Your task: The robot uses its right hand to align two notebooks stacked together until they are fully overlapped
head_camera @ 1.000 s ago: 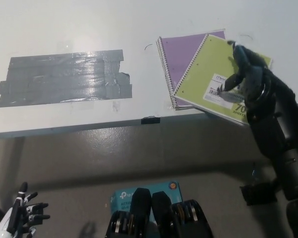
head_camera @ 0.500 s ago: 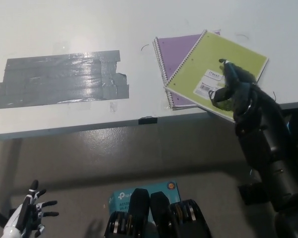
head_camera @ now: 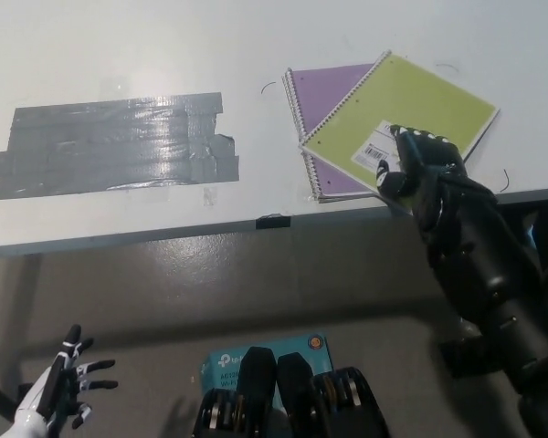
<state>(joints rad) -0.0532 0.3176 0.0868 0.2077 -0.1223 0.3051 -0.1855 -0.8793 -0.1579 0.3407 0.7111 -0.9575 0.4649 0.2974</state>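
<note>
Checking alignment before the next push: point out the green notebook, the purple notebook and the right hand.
green notebook [head_camera: 411,100], head view, bare middle of its cover
purple notebook [head_camera: 324,87], head view, exposed upper part of its cover
right hand [head_camera: 420,169], head view, middle of the hand

This looks like a lab or test room. A plain white surface [head_camera: 119,55] bears a patch of grey duct tape strips [head_camera: 114,144] near its front edge, and a teal boxed network device [head_camera: 265,358] lies on the grey floor [head_camera: 164,292] below it.
</note>
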